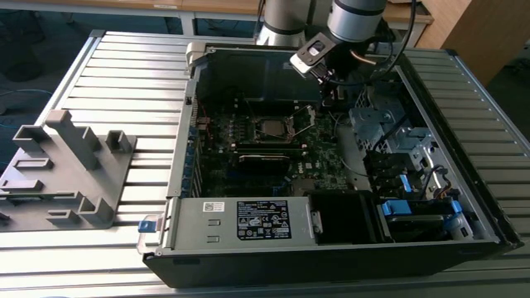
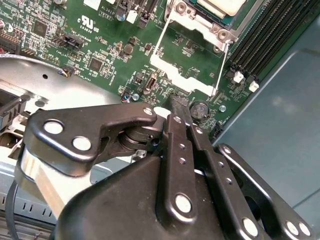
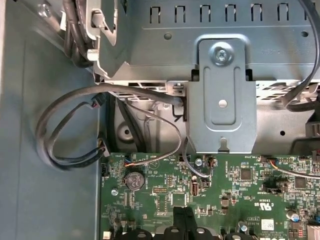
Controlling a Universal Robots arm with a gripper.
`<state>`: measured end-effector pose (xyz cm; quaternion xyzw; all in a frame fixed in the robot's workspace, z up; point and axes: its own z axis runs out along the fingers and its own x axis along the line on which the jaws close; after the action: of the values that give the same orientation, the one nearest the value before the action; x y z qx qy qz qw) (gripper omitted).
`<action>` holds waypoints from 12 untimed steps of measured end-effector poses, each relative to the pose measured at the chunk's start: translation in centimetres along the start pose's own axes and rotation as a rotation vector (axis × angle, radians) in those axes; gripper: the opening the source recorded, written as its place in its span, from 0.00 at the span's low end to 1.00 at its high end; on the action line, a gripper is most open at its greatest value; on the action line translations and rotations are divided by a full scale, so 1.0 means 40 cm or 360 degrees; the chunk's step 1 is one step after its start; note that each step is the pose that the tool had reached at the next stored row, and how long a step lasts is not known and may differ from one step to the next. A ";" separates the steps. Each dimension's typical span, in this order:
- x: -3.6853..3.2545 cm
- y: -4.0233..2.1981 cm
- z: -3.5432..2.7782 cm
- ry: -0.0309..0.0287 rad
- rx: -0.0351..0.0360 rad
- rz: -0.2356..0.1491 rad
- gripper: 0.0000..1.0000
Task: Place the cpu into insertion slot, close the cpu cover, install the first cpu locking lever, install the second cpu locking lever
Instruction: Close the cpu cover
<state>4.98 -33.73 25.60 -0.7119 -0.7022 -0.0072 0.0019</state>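
Closure of the cpu cover (image 2: 186, 79) is in hand: cpu (image 1: 269, 127) seated, frame raised, gripper (image 2: 176, 102) fingers (image 2: 172, 132) together just beside its edge, likely needing a downward push.

The cpu (image 1: 272, 128) sits in the insertion slot (image 1: 256, 130), the cpu cover (image 1: 305, 118) raised beside it, inside the open computer case (image 1: 331, 264).

text: none legible | printed label (image 1: 263, 219) on power-supply box (image 1: 192, 233) | white print on motherboard (image 2: 100, 46)

Ribbed metal tabletop (image 1: 124, 74), wooden desks (image 1: 207, 5) behind, dark floor (image 1: 33, 49)
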 end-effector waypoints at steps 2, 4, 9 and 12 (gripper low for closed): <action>0.000 0.000 0.004 -0.00043 0.0000 0.0000 0.11; 0.000 0.000 0.008 -0.00079 0.0000 0.0000 0.11; 0.000 0.000 0.020 -0.00186 0.0000 0.0000 0.11; 0.000 0.000 0.028 -0.00247 0.0000 0.0000 0.11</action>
<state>4.98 -33.73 24.49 -0.7120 -0.7022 -0.0018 -0.0037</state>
